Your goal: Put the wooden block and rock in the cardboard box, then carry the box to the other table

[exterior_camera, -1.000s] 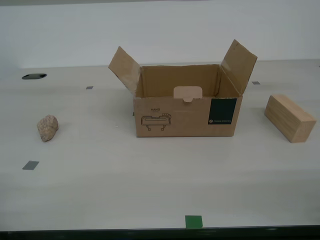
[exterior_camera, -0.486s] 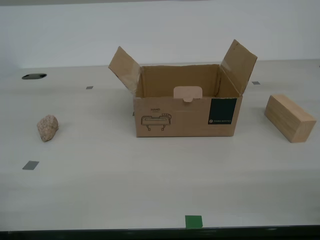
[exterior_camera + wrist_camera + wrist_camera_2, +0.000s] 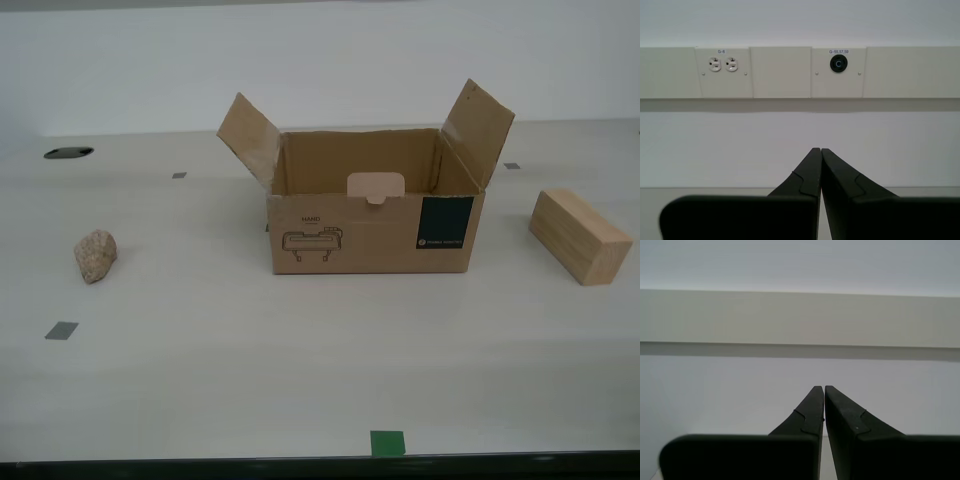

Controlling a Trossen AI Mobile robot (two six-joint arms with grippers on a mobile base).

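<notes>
The cardboard box (image 3: pixel 372 228) stands open in the middle of the cream table (image 3: pixel 300 370), its side flaps raised and nothing visible inside. The rock (image 3: pixel 95 255) lies on the table toward the exterior view's left. The wooden block (image 3: pixel 579 236) rests toward the exterior view's right. Neither arm shows in the exterior view. My first gripper (image 3: pixel 820 150) is shut, with nothing between its fingers, and faces a wall. My second gripper (image 3: pixel 824 387) is also shut on nothing and faces a bare wall. The other table is out of view.
Grey tape squares (image 3: pixel 61 330) and a green tape mark (image 3: pixel 387 442) dot the tabletop. A dark round hole (image 3: pixel 68 153) sits at the far side on the exterior view's left. A wall trunking with outlets (image 3: pixel 722 64) faces my first gripper.
</notes>
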